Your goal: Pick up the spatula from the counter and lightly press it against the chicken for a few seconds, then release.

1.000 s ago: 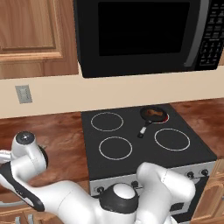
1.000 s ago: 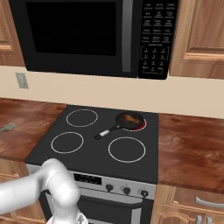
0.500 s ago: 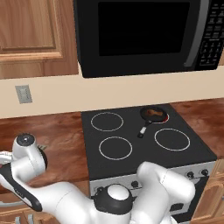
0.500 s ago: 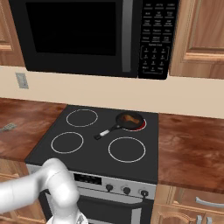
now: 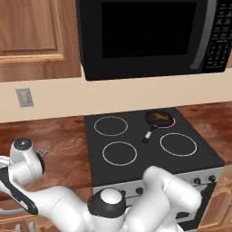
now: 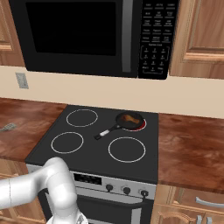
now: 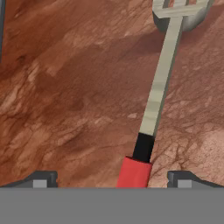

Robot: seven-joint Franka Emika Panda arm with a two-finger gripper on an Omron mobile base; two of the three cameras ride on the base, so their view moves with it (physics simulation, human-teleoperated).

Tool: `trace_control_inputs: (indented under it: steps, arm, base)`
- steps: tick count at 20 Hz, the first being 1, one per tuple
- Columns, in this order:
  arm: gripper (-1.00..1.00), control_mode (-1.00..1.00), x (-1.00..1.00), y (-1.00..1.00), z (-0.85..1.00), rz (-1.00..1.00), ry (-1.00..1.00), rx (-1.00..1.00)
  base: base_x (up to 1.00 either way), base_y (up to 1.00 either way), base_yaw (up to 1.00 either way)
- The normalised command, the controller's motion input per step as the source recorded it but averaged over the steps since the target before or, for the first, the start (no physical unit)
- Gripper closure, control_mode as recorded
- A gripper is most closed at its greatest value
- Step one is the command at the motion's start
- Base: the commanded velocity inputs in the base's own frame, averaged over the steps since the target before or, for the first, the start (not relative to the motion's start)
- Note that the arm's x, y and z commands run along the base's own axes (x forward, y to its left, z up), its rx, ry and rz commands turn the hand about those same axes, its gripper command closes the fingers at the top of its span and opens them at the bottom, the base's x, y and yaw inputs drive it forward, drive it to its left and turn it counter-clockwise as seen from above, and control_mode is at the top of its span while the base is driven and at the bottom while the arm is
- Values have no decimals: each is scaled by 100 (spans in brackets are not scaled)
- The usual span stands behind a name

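The spatula (image 7: 158,83) lies flat on the brown counter, with a red grip (image 7: 134,173), a black collar, a long metal shaft and a slotted head at the top of the hand view. My gripper (image 7: 113,180) is open just above the counter. Its two fingertips (image 7: 43,179) stand wide on either side of the red grip without touching it. The spatula's head also shows as a small grey shape (image 5: 41,152) left of the stove, and again as the same grey shape (image 6: 8,127). The chicken (image 5: 158,117) (image 6: 128,117) sits in a small black pan (image 6: 131,122) on the back right burner.
The pan's handle (image 5: 148,134) points toward the stove's middle. The black stove top (image 6: 94,148) has three bare burners. A black microwave (image 5: 145,36) hangs low over the stove. Wooden cabinets flank it. A wall outlet (image 5: 24,97) is at the left.
The arm has shifted only slightly at the lower left of the left base view. The pan, the chicken and the stove have not moved.
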Motion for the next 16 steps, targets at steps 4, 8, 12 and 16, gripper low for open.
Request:
trace_control_inputs:
  steps: [4,8,12,16]
  arm:
    - [100,-100,16,31,-20,-4,6,0]
    - [100,-100,7,15,-24,-4,6,0]
    - [100,-100,0,-14,-24,-3,3,-2]
    - [100,-100,-2,-31,-17,-3,1,-4]
  base:
    - [0,0,0]
    - [0,0,0]
    - [0,0,0]
    - [0,0,0]
